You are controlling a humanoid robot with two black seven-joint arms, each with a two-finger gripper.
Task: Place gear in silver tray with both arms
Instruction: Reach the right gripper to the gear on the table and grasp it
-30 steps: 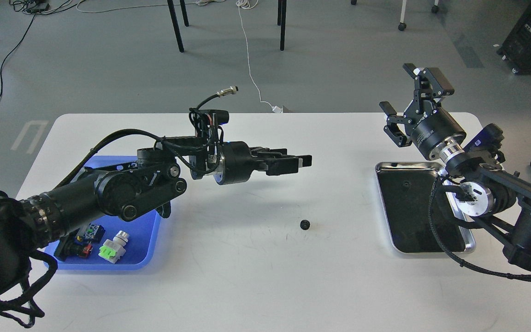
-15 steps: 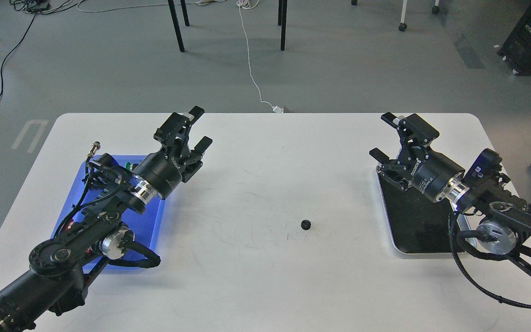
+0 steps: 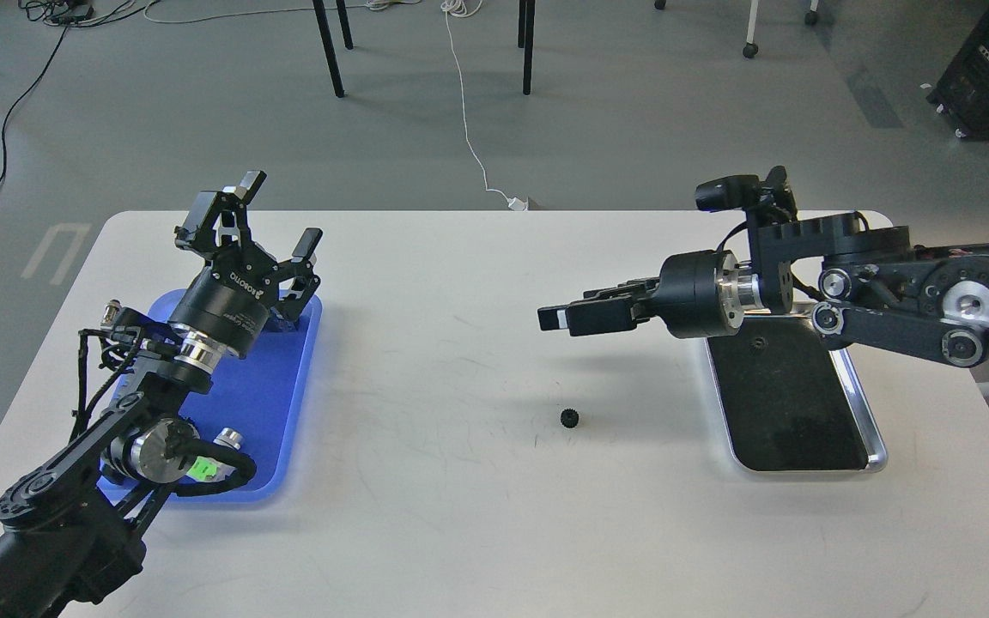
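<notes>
A small black gear [image 3: 569, 418] lies on the white table, near the middle. The silver tray [image 3: 877, 448] sits at the right, with a dark mirror-like bottom; a small dark spot shows near its far end. My right gripper [image 3: 559, 318] reaches leftward from over the tray's far-left corner, above and behind the gear; I see it side-on and its fingers overlap. My left gripper [image 3: 276, 215] is open and empty, pointing up and away over the blue tray, far left of the gear.
A blue plastic tray [image 3: 263, 386] at the left holds a green-and-white part [image 3: 203, 468] and others hidden under my left arm. Chair legs and cables lie on the floor beyond the table's far edge.
My left arm has drawn back to the left and raised its gripper over the blue tray. My right arm has swung its gripper leftward, out past the silver tray. The gear has not moved.
</notes>
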